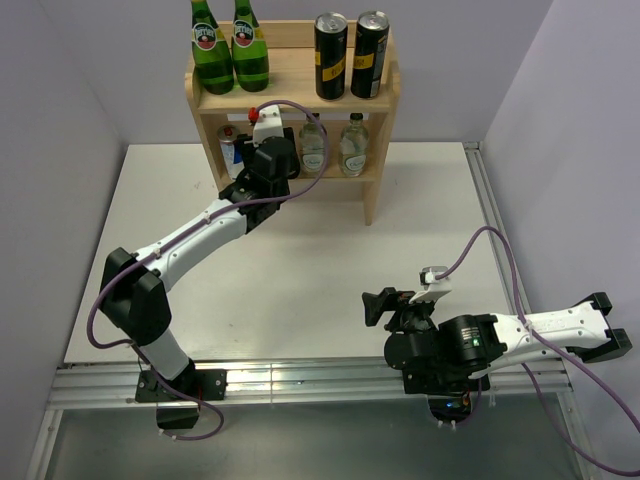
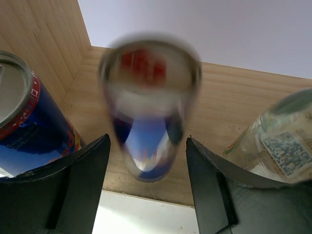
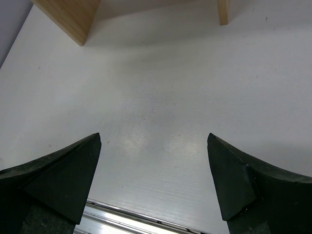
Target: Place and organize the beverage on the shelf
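Nearly finishing; seating last slim can (image 2: 148,112) on shelf (image 1: 373,190) lower tier; left gripper (image 2: 147,140) sitting released around it; right gripper (image 3: 153,136) gaping, empty.

Bright, even light; one blurred close-up.
We see a pale sheen on the table (image 3: 136,139) mid-frame in the right wrist view, and soft shadow under the shelf (image 3: 68,14) at its top edge. In the left wrist view the slim blue-and-red can (image 2: 148,112) at centre is smeared.
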### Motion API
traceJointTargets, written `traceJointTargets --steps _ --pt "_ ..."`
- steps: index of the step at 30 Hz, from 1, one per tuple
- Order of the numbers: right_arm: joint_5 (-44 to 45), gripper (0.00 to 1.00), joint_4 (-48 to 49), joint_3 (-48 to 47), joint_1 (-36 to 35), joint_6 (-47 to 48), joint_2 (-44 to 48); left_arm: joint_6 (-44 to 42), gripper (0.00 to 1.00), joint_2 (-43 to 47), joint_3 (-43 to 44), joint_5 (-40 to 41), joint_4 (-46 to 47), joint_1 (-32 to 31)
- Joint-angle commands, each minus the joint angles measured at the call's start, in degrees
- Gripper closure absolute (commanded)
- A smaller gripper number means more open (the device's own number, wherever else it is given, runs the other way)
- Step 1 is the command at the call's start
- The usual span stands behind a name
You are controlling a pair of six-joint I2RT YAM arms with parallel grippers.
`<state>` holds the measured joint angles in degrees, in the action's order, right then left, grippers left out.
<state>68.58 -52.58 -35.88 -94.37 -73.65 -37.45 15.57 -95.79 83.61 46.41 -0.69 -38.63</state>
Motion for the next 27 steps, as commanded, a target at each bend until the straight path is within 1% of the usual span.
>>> traceJointTargets --steps 1,17,20,21,23,24,27 --pt "3.1 0.04 0.5 0.6 -0.5 -1.6 0.4 0.7 0.30 -0.4 1.7 0.9 2.4 0.3" --pt "3.3 0.04 0.5 0.8 -0.5 -1.8 0.3 1.7 0.29 0.2 1.2 0.4 1.4 0.4" --pt "3.3 0.04 0.3 0.6 -0.4 -1.9 0.1 2.1 0.24 0.9 0.9 0.4 0.9 0.2" --pt "3.3 0.04 0.2 0.6 -0.5 -2.0 0.1 2.1 0.16 1.1 0.7 0.5 0.9 0.0" --pt "3.3 0.04 0.2 0.6 -0.5 -2.0 0.1 2.3 0.10 2.0 -0.2 0.5 0.9 -0.4" --pt "3.4 0.04 0.3 0.6 -0.5 -2.0 0.2 2.4 0.07 2.3 -0.4 0.7 -0.6 -0.6" --pt "3.4 0.04 0.4 0.7 -0.5 -1.9 0.2 2.9 0.05 3.3 -1.7 1.0 -1.2 -1.2"
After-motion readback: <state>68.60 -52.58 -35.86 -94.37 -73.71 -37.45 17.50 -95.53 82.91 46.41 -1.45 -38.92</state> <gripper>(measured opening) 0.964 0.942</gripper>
